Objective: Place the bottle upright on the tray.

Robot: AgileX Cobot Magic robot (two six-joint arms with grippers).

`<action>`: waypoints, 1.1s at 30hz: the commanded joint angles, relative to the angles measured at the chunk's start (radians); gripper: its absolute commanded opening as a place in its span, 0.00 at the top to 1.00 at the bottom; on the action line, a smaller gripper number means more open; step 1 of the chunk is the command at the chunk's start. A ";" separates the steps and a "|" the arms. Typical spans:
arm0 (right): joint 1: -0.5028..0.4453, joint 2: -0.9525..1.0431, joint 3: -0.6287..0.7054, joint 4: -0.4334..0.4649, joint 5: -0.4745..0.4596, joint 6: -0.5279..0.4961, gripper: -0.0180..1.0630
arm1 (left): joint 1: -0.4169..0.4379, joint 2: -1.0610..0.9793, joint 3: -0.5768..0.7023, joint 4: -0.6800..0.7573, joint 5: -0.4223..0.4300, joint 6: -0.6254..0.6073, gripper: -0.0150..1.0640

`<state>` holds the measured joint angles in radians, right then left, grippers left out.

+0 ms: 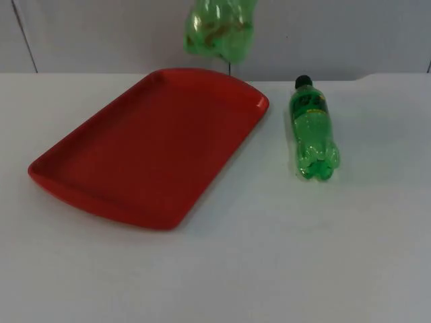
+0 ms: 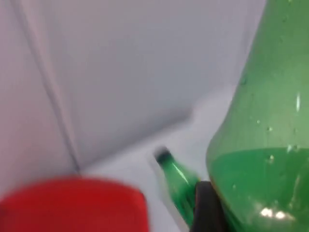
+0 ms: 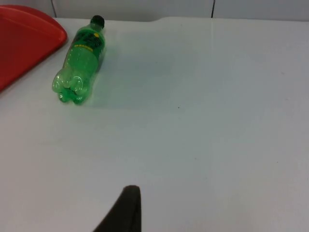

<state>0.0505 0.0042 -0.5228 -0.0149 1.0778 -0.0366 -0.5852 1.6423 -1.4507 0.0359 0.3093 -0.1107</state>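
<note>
Two green soda bottles, one red tray. Nearest, well clear of the tray: right gripper, waiting; we cannot tell its opening. Just beside the tray: lying bottle, green plastic, lobed base, black cap. Above the tray's far rim: held bottle, left gripper clamped around it. We should lower it base-first and level onto the smooth flat floor, releasing once settled.

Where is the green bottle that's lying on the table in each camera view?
Top view: the lying bottle is on the white table, right of the red tray, cap toward the wall.
Left wrist view: lying bottle, blurred, beyond the tray.
Right wrist view: lying bottle beside the tray.
Shared landmark: the tray.
</note>
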 commanded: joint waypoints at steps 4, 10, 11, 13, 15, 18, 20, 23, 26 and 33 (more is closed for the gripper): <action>-0.005 -0.004 0.005 -0.001 0.000 -0.001 0.01 | 0.090 -0.051 -0.003 0.011 -0.096 -0.010 0.99; -0.005 -0.004 0.005 -0.001 0.000 -0.001 0.01 | 0.219 -0.056 -0.003 0.018 -0.130 0.002 0.99; -0.005 -0.004 0.005 -0.001 0.000 -0.001 0.01 | 0.240 -0.056 -0.003 0.018 -0.147 0.002 0.99; -0.005 -0.004 0.005 -0.001 0.000 -0.001 0.01 | 0.271 -0.056 -0.003 0.000 -0.170 0.002 0.99; -0.005 -0.004 0.005 -0.001 0.000 -0.001 0.01 | 0.285 -0.056 -0.003 -0.008 -0.185 0.002 0.99; -0.005 -0.004 0.005 -0.001 0.000 -0.001 0.01 | 0.300 -0.056 -0.003 -0.011 -0.241 0.002 0.99; -0.005 -0.004 0.005 -0.001 0.000 -0.001 0.01 | 0.307 -0.056 -0.003 -0.011 -0.261 0.002 0.99; -0.005 -0.004 0.005 -0.001 0.000 -0.001 0.01 | 0.307 -0.056 -0.003 0.002 -0.309 0.002 0.99; -0.005 -0.004 0.005 -0.001 0.000 -0.001 0.01 | 0.307 -0.054 -0.001 0.022 -0.358 0.002 0.99; -0.005 -0.004 0.005 -0.001 0.000 -0.001 0.01 | 0.307 0.018 0.001 0.047 -0.465 0.006 0.99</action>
<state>0.0505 0.0042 -0.5228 -0.0149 1.0778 -0.0366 -0.2790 1.6536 -1.4490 0.0792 -0.1278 -0.1089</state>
